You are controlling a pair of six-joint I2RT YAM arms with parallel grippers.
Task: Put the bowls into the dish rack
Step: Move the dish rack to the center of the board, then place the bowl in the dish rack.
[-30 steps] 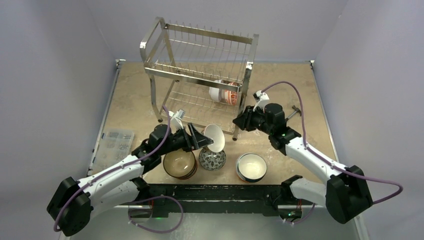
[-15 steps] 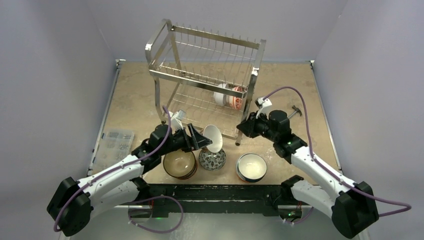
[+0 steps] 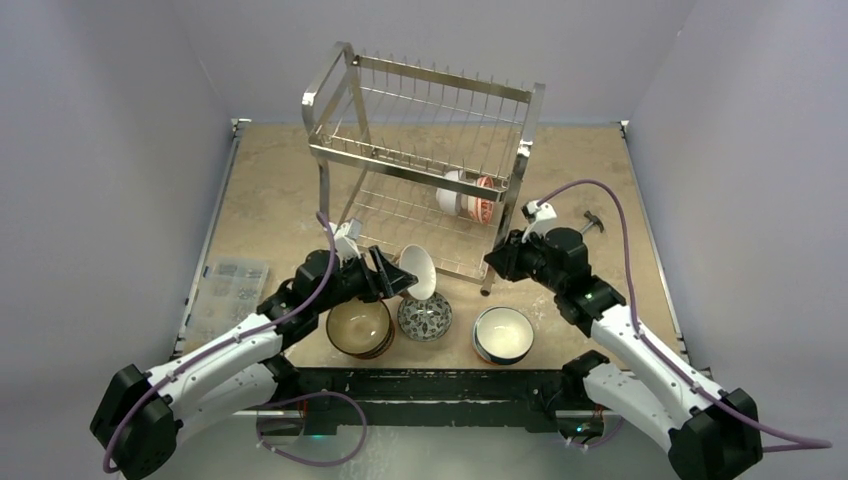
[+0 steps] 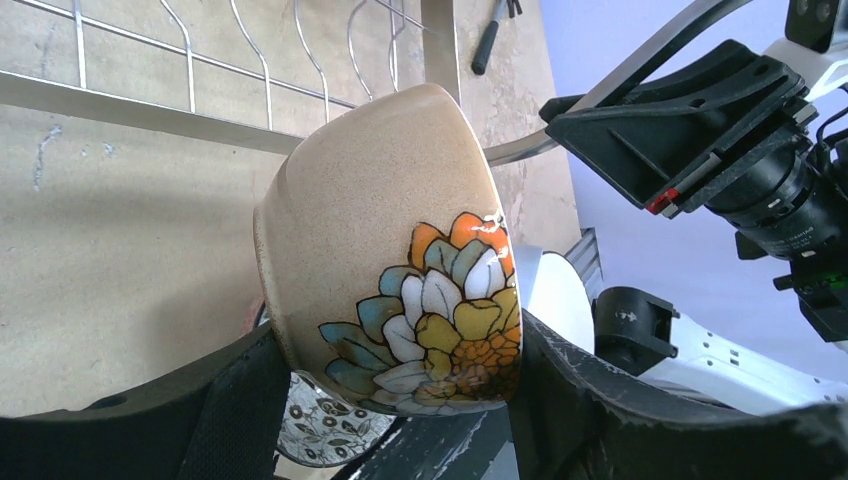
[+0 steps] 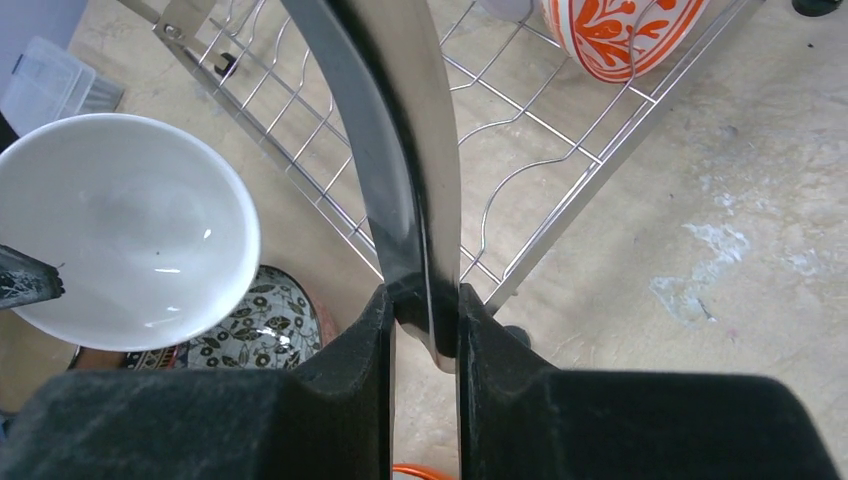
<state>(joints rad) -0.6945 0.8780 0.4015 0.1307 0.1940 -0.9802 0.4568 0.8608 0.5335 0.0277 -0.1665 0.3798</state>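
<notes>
Left end effector [image 3: 395,280] is clamped on a tan bowl [image 3: 418,272], one finger at the rim and one at the base. The bowl is tipped on its side, clear of the bench [image 3: 270,200], with its white inside facing the rack. Left wrist view shows a flower print low on the tan bowl [image 4: 390,250], with the left end effector [image 4: 400,390] snug against it.

Right end effector [image 3: 497,262] is closed on the front right post of the dish rack [image 3: 400,166], low down near the foot. Right wrist view confirms it: both fingers [image 5: 365,340] are tight on the chrome post [image 5: 400,150].

One red-patterned bowl [image 3: 470,197] stands on edge in the lower tier at the right end. The upper tier holds nothing.

Bowls sit on the bench by the near edge: a stack topped by a brown bowl [image 3: 358,326], a dark floral bowl [image 3: 424,318] directly under the held one, and a stack topped by a white-lined bowl [image 3: 502,333] off to the right.

Can't tell whether all the rack's feet touch the bench.
</notes>
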